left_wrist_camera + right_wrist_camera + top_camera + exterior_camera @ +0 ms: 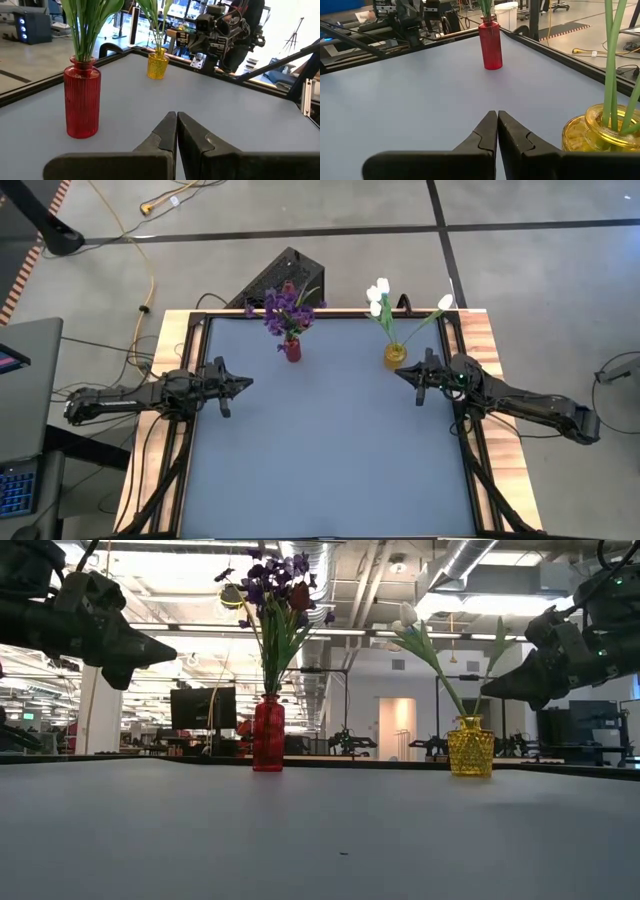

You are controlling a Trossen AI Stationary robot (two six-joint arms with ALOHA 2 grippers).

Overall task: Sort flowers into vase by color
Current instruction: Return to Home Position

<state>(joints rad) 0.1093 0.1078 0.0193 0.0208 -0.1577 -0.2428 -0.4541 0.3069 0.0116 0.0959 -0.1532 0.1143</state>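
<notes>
- Evidently the sorting is over: no flower lies loose on the table, and the step in hand reads as the arms going back to rest.
- Red vase stands upright near the far edge, on the left arm's side. Purple flowers are bunched in it, with a red bud showing among them.
- Yellow vase stands upright near the far edge, on the right arm's side. White flowers are in it, stems leaning apart.
- Left hand: clenched on nothing, fingers pressed together in the left wrist view. It is raised above the table at the left side, well apart from the red vase, and points toward the middle.
- Right hand: likewise clenched and empty, its fingers together in the right wrist view. It is raised above the table near the yellow vase, on that vase's near side and not touching it.
- Judgement: the task looks complete. Whites are in one vase, purple and red share the other, and nothing is left to pick up.
- Next move, left arm: draw back toward its own side and fold. Open room all round, little to watch.
- Next move, right arm: pull straight away from the yellow vase rather than sweep across it, clearing the leaning white stems.
- Risk: both vases look narrow and top-heavy under long stems, so a brush from a retreating arm could tip one.
</notes>
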